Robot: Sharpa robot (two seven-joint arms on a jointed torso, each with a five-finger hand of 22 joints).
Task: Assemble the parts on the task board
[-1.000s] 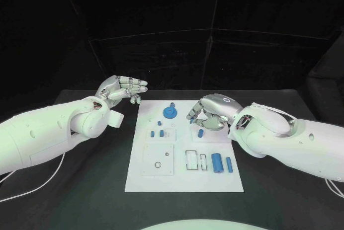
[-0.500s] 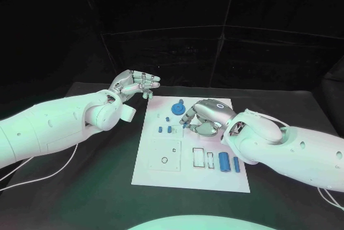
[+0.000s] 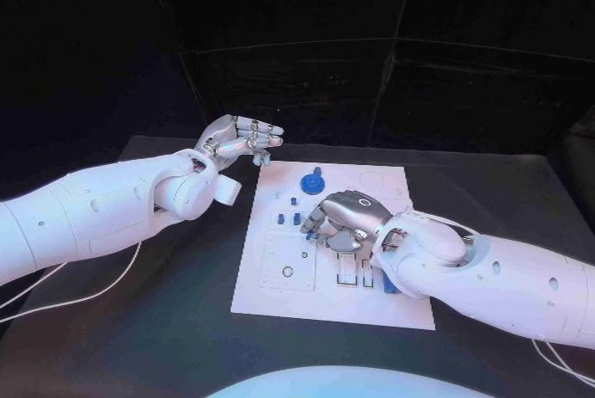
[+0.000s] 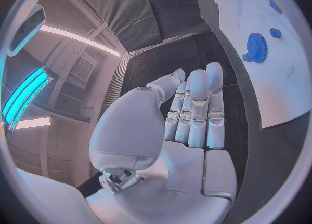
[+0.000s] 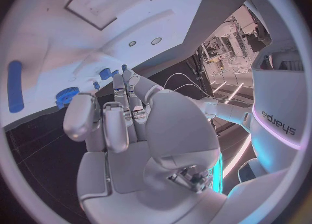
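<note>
I see the task board (image 3: 279,299) lying flat mid-table (image 3: 149,346). My right hand (image 3: 344,219) hangs over the board's centre, fingers (image 5: 116,125) curled downward; I cannot tell whether they grip a part. A blue gear (image 3: 311,185) sits beyond it. Farthest, my left hand (image 3: 239,140) hovers off the board's far left corner, fingers (image 4: 195,107) released, holding nothing

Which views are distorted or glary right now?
Head view: undistorted, dark surround, task board evenly lit. Left wrist view: fisheye bends the board edge, bright strip lights beside the left hand. Right wrist view: fisheye curvature, lit room behind the right hand.
</note>
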